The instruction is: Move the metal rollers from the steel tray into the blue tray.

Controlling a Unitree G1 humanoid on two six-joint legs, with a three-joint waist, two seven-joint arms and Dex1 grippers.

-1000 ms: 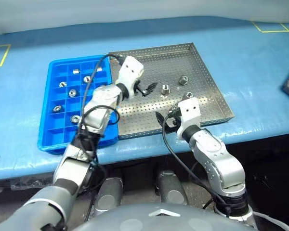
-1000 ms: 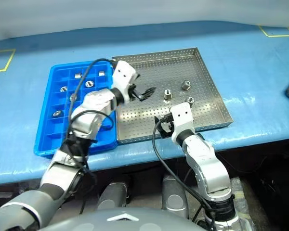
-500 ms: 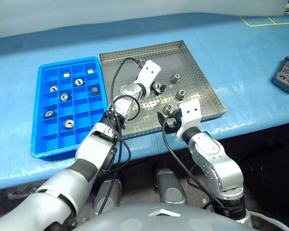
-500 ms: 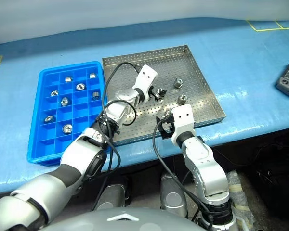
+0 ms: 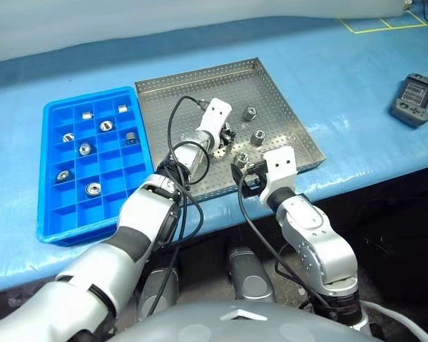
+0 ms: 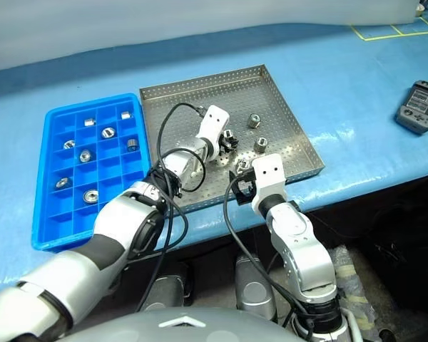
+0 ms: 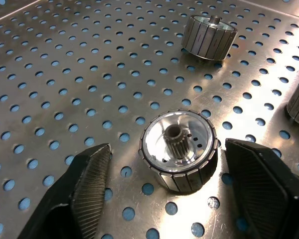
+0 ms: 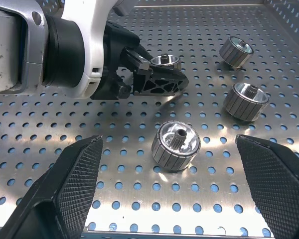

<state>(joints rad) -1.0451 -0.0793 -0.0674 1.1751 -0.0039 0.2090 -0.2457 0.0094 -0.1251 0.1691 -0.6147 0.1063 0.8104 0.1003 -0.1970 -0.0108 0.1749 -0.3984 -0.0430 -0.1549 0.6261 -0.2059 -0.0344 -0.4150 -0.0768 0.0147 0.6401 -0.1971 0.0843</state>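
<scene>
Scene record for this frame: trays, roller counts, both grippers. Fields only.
steel tray: four metal rollers on its floor
blue tray: eight rollers, one per compartment
left gripper: jaws open on either side of one roller, with a gap on each side
right gripper: jaws wide open, holding nothing, over the steel tray's near edge
other: handheld device on the table, far right
</scene>
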